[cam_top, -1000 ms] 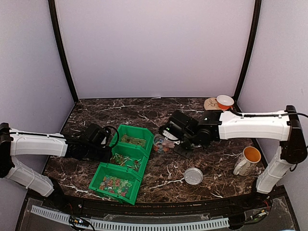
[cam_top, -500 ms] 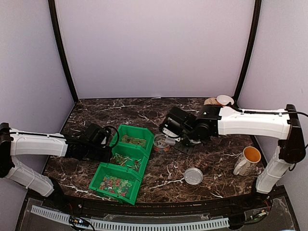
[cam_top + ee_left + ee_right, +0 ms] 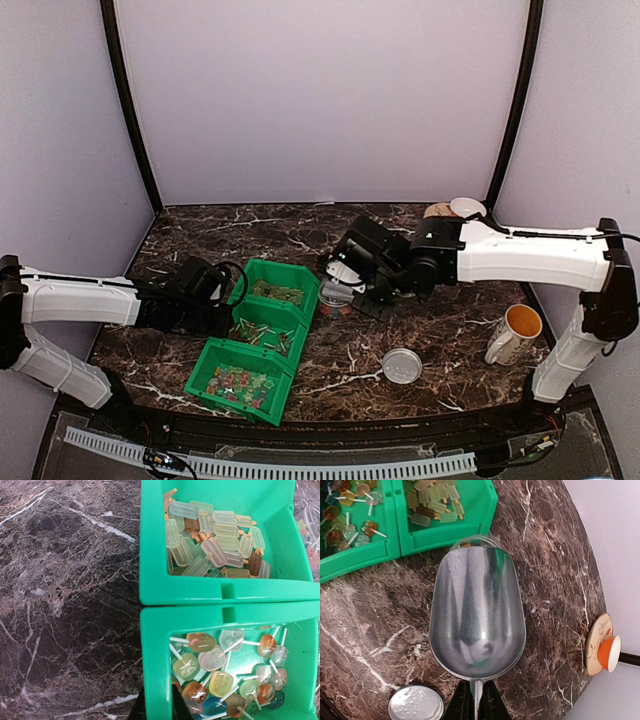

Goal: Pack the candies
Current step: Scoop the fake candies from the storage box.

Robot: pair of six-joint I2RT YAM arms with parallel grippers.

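Note:
Three green bins (image 3: 262,335) hold candies: small mixed-colour sweets in the near bin (image 3: 238,382), lollipops (image 3: 225,675) in the middle bin, and pale popsicle shapes (image 3: 215,535) in the far bin. My left gripper (image 3: 157,711) is shut on the middle bin's left wall (image 3: 155,665), one finger on each side. My right gripper (image 3: 476,700) is shut on the handle of an empty metal scoop (image 3: 477,612). The scoop's tip hangs over a small clear jar (image 3: 470,542), which it mostly hides. In the top view the scoop (image 3: 345,278) covers the jar (image 3: 333,298) beside the far bin.
The jar's grey lid (image 3: 402,366) lies on the marble table (image 3: 440,330), right of the bins. A white mug (image 3: 515,333) stands at the right edge. An orange-and-white cup on a coaster (image 3: 462,209) sits at the back right corner.
My right arm has moved left and slightly away, bringing the scoop over the jar. The left arm and the bins have not moved.

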